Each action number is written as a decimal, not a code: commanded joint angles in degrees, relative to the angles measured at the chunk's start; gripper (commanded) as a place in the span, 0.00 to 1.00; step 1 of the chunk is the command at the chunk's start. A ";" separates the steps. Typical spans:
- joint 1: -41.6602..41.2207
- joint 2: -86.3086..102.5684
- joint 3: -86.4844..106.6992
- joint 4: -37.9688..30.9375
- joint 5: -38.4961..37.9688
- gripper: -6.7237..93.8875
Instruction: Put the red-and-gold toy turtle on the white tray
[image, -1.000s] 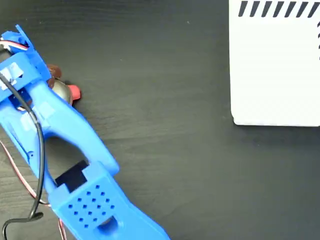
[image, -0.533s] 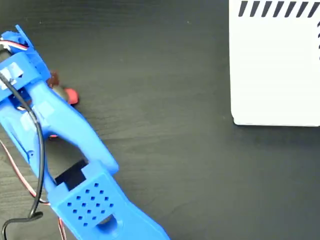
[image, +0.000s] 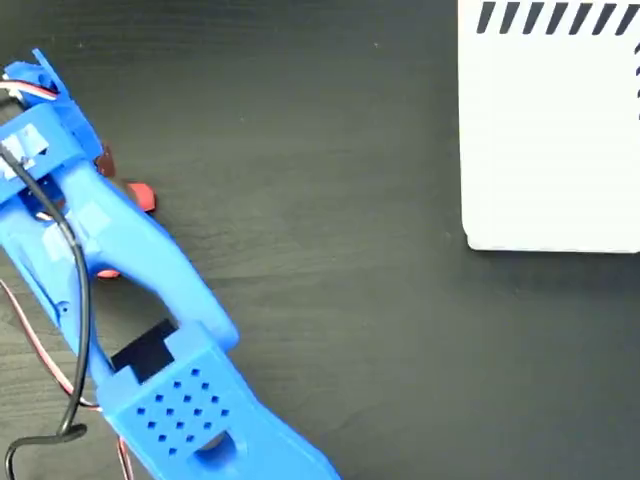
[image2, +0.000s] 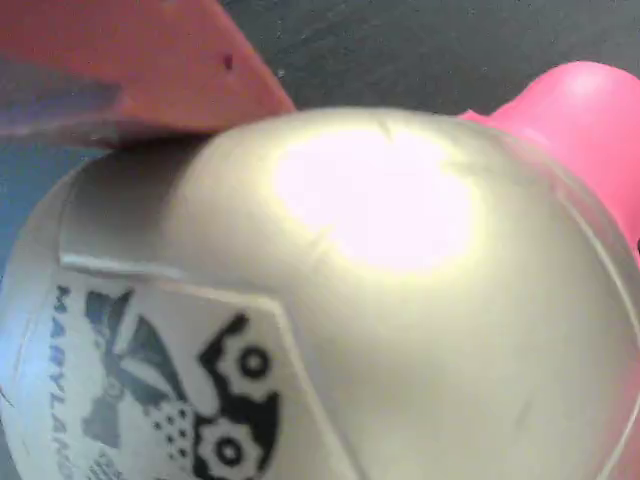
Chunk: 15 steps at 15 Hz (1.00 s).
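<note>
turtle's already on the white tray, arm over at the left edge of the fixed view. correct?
Not quite. The fixed view shows the white tray at upper right bare, and the turtle still at the left, mostly hidden under the blue arm. The arm at the left edge is correct.

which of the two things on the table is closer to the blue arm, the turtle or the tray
The red-and-gold toy turtle: only red bits poke out beside the arm. The white tray lies far right, apart.

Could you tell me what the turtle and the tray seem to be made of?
The turtle: its shell looks like smooth, glossy pale-gold plastic or rubber, judging by the bright glare spot and a dark logo printed on it; the pink-red part beside it looks softer and matte. The tray: a flat, matte white sheet, card or plastic, with printed black stripes; the look leaves it open.
</note>
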<state>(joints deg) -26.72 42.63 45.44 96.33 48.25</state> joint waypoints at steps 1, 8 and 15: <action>-0.09 15.64 6.86 -5.45 -3.16 0.07; 5.27 53.88 17.14 -13.97 -28.04 0.07; 15.38 72.51 30.23 -7.91 -51.42 0.07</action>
<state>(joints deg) -12.04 106.79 70.14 87.71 0.18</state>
